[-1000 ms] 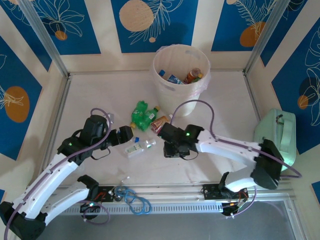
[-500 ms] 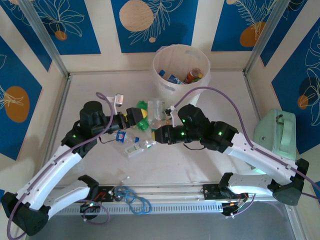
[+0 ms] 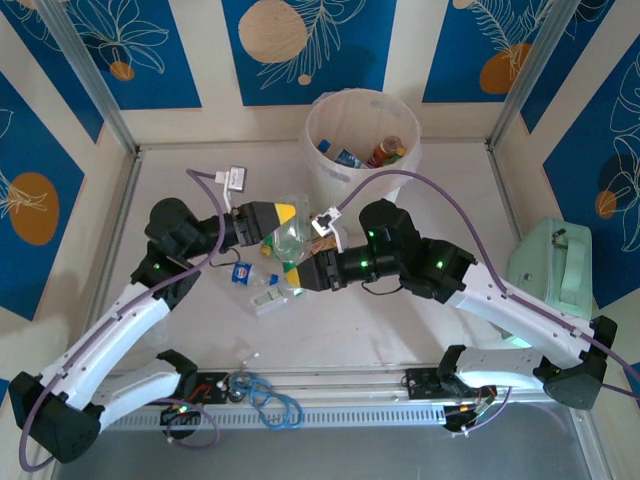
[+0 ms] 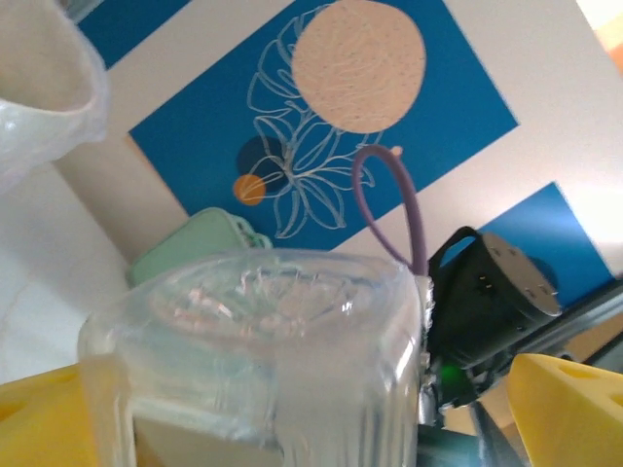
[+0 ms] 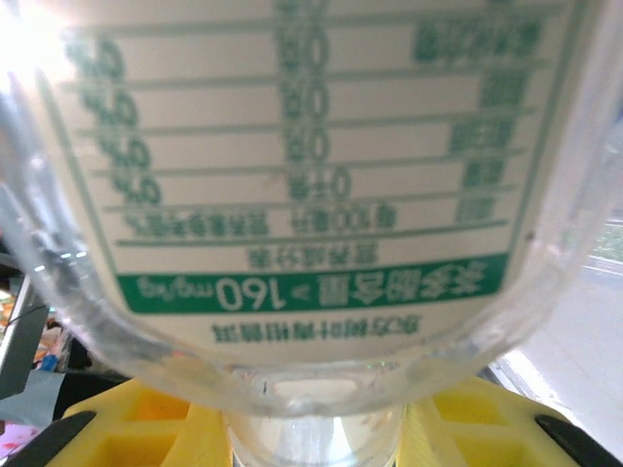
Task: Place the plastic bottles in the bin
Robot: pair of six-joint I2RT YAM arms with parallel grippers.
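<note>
- The right claw is clamped on the neck of a clear bottle, its printed label turned to the wrist camera. It holds the bottle at mid-scene, above the clutter on the surface.
- The left claw stands spread wide around the same bottle's base, with a gap beside one yellow finger. It brackets the bottle without squeezing it, which looks like a steadying or hand-over pose.
- Below the pair, loose plastic bottles wait their turn: a green bottle, a blue-labelled bottle and a small clear one lying flat. All are left of the held bottle, and the last two lie nearer than it.
- The bin stands just beyond at far centre, with several sorted bottles inside. The held bottle sits short of its rim, so the carry looks unfinished.
- A mint-green case sits at the right edge, well apart from the work.
</note>
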